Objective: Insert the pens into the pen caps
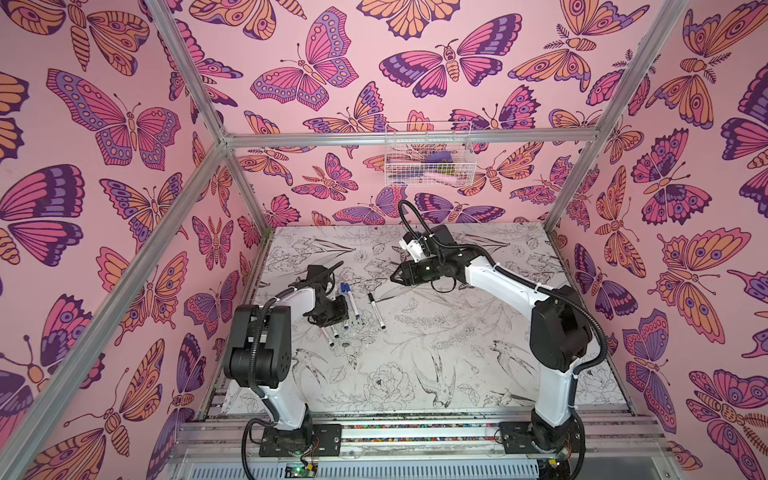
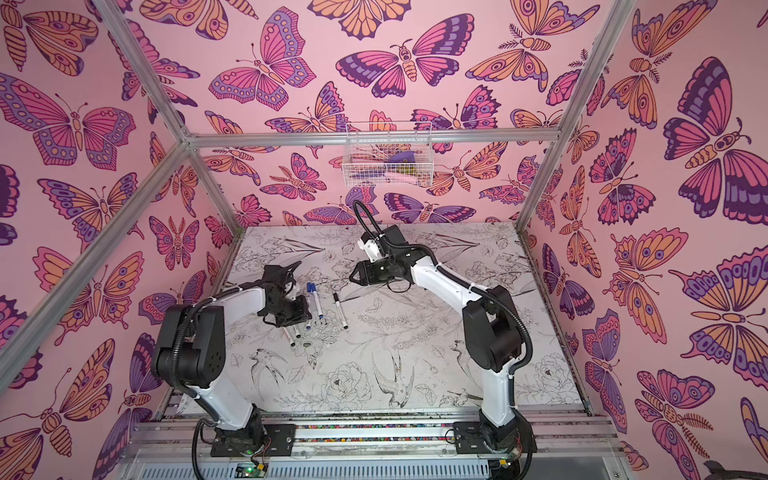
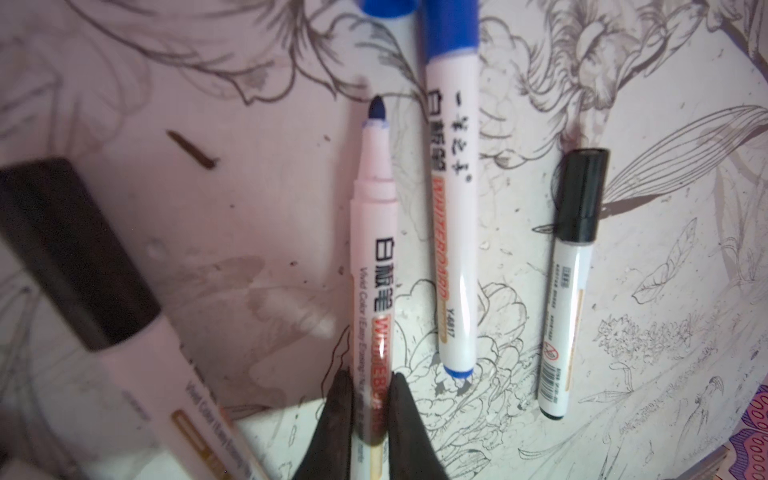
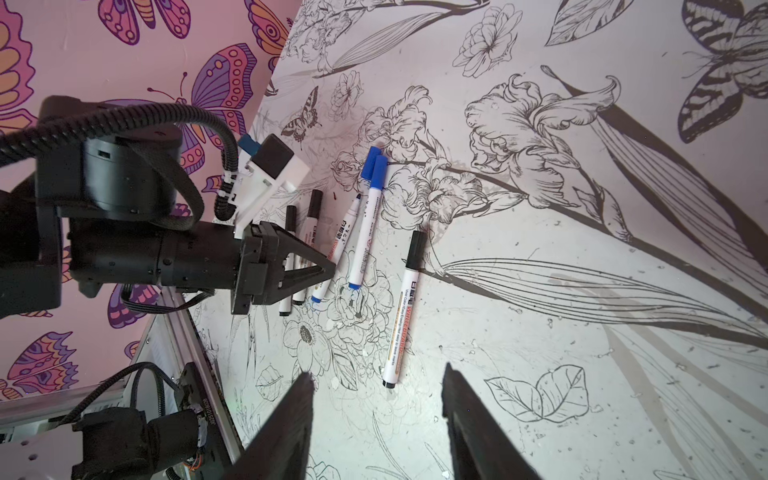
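Note:
My left gripper point(image 3: 371, 399) is shut on the barrel of an uncapped white pen point(image 3: 374, 266) whose blue tip point(image 3: 377, 110) points at a loose blue pen cap point(image 3: 384, 6). In the right wrist view this cap point(image 4: 370, 164) lies against a blue-capped pen point(image 4: 365, 232). A black-capped pen point(image 3: 569, 282) lies apart to one side, and two more black-capped pens point(image 4: 309, 224) sit under the left gripper point(image 4: 330, 266). The right gripper point(image 4: 376, 374) hangs open and empty over the table, close to the lone black-capped pen in both top views point(image 1: 395, 276) point(image 2: 353, 276).
The pens cluster on the left half of the flower-printed table point(image 1: 457, 332), near its left metal rail point(image 4: 178, 332). A white wire basket point(image 1: 428, 158) hangs on the back wall. Butterfly-patterned walls enclose the table on three sides.

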Motion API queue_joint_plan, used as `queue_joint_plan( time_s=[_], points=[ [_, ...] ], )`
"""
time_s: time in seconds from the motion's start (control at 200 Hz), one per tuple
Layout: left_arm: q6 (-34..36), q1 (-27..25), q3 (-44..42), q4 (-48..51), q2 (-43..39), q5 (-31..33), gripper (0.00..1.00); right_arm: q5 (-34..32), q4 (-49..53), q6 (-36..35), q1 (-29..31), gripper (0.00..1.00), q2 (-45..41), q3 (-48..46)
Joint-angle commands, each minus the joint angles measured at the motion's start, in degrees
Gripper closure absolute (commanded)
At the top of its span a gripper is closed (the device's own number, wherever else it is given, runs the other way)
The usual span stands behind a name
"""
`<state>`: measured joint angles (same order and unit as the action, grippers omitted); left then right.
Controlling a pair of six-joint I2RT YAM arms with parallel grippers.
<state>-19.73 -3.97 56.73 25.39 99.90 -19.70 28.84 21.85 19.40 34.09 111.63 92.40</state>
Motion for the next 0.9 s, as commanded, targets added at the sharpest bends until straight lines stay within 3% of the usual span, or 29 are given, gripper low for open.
queue_joint_plan(
  time_s=[0.0, 0.891],
  points=[
    [0.81, 0.31, -0.83, -1.32, -0.72, 1.37, 1.00, 1.13, 0.72, -1.58, -0.42, 0.48, -1.24, 0.24],
    [0.13, 0.23, 3.71, -1.31, 4.17, 0.97, 1.00, 0.23, 2.50, -2.61, -0.95, 0.49, -1.60, 0.02]
  ],
)
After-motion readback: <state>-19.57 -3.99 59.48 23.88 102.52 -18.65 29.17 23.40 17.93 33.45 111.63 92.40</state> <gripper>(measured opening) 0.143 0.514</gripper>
